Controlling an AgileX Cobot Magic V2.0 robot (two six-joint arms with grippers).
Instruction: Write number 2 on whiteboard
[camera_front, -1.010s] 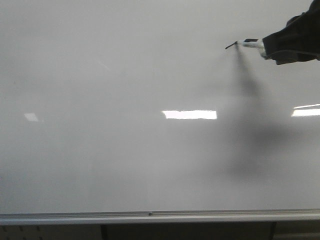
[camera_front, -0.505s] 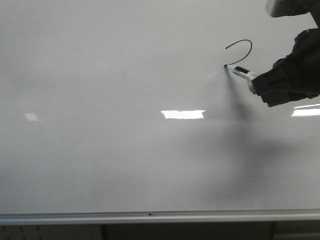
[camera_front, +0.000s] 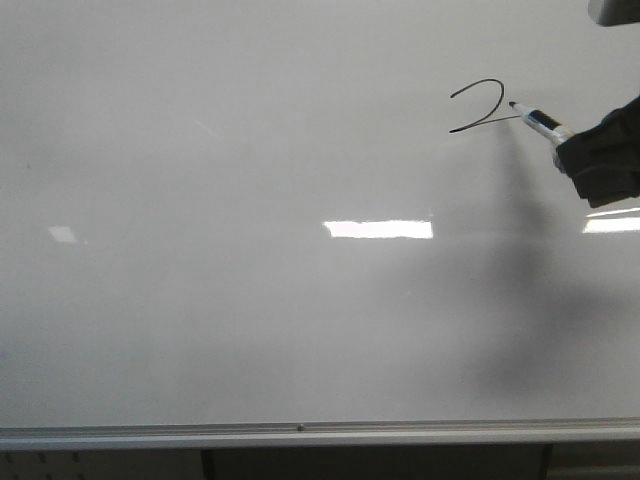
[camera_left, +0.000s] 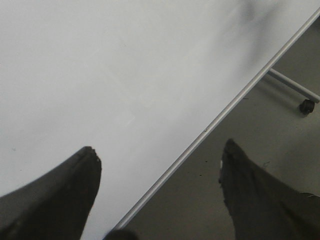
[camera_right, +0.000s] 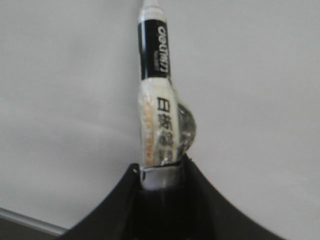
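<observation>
Marker (camera_front: 540, 122) in right pincer (camera_front: 600, 160), tip up-left

A black caster wheel (camera_left: 306, 106) sits on the grey floor (camera_left: 240, 130), at the end of a pale stand leg (camera_left: 291, 86).

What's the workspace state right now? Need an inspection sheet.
Surface: whiteboard, glossy, bright light reflections, silver frame along its bottom edge.
Job's things: number 2 drawn in black at upper right, curve and base stroke both present; marker tip near the end of the base stroke, contact not discernible.
Clutter: nothing seen.
Grippers: right end effector shut on the marker; left end effector open, holding nothing, near the board's frame.
Cables: nothing seen.
Surroundings: floor and a stand leg with caster past the board's edge in the left wrist view.
</observation>
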